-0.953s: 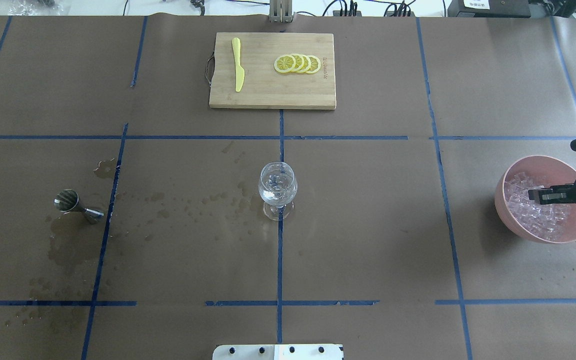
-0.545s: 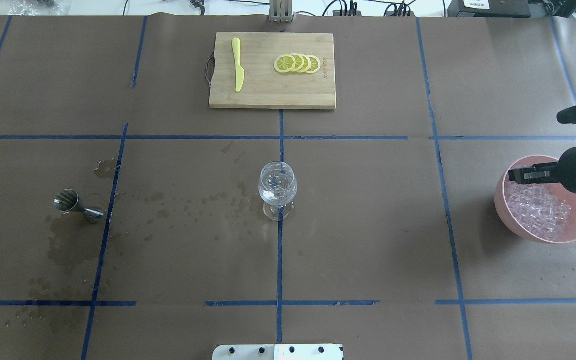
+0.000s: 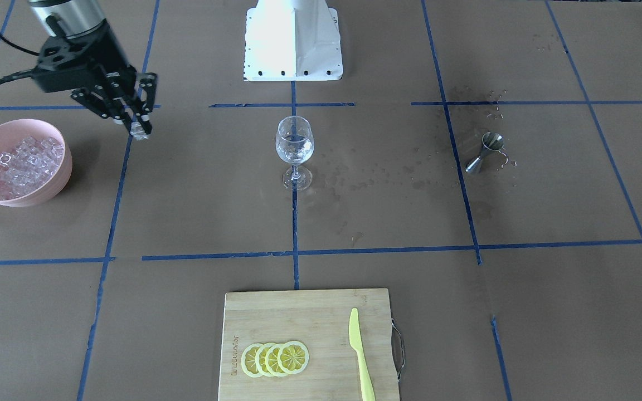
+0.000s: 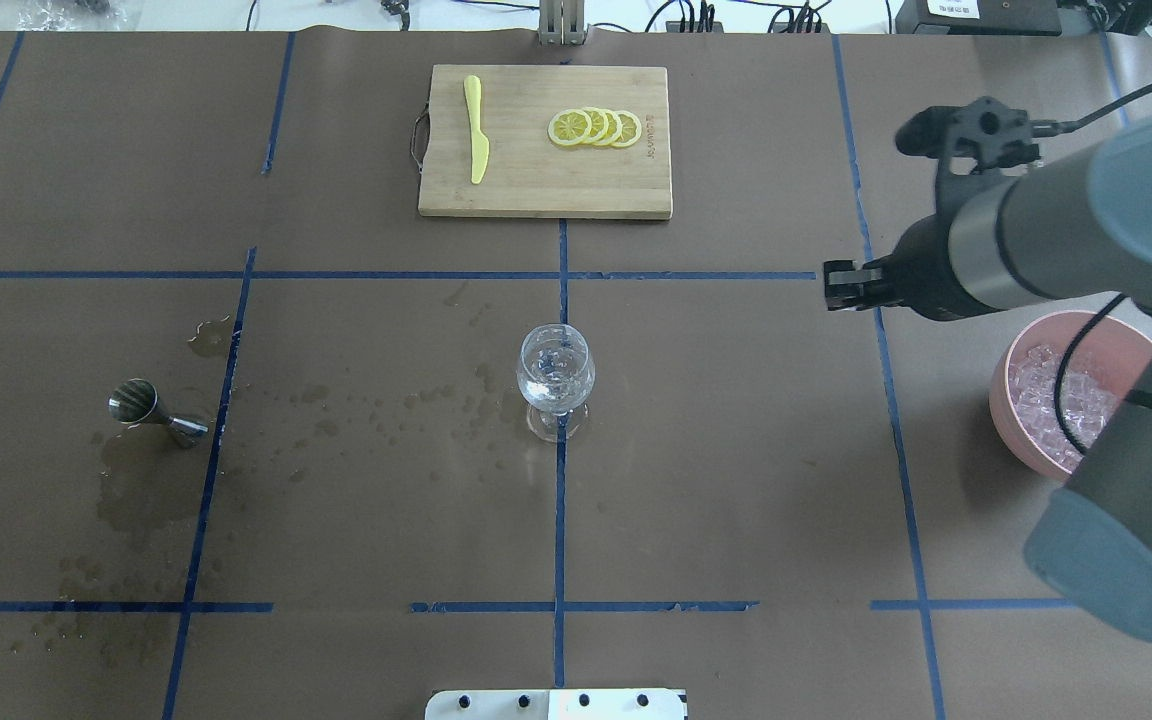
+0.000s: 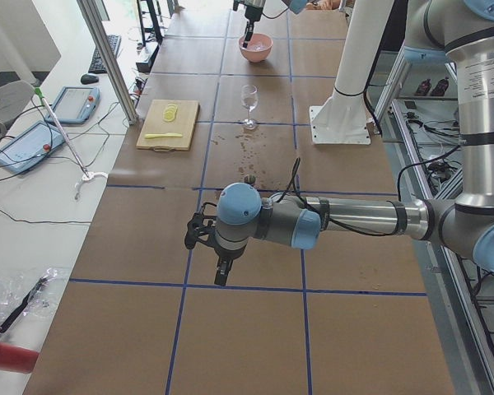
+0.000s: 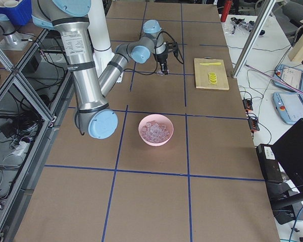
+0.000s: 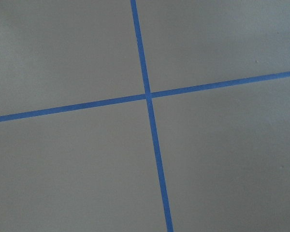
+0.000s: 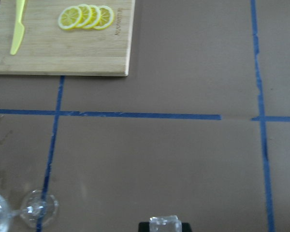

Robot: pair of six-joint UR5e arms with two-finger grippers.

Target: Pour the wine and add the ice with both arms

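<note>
- Landmark taken: wine glass (image 3: 294, 146), upright at the centre of the table.
- Wine (image 3: 294, 152): a small clear measure is seen low in the glass. Whether any cubes already lie in it cannot be told.
- Jigger (image 3: 485, 150): found standing upright on the robot's left of the glass, well apart from it. Dark wet spots (image 3: 388, 172) are scattered on the paper between the two. The pouring step is judged done.
- Ice (image 3: 23, 164): heaped in a pink bowl (image 3: 37, 196) far out on the robot's right of the glass.
- Right gripper (image 3: 138, 127): held in the air between bowl and glass, nearer the bowl. Its fingers are closed narrowly on one ice cube (image 3: 141, 132). In the wrist view the cube (image 8: 164, 224) is seen pinched at the tips, with the foot of the glass at the lower left corner.
- Left gripper (image 5: 221, 276): parked far out on the robot's left of the glass, beyond the jigger, over bare paper and a tape cross. Whether it is wide or closed cannot be told.
- Progress, as judged: the wine is in and a cube is picked up. The carry to the glass and the release over its rim are left.
</note>
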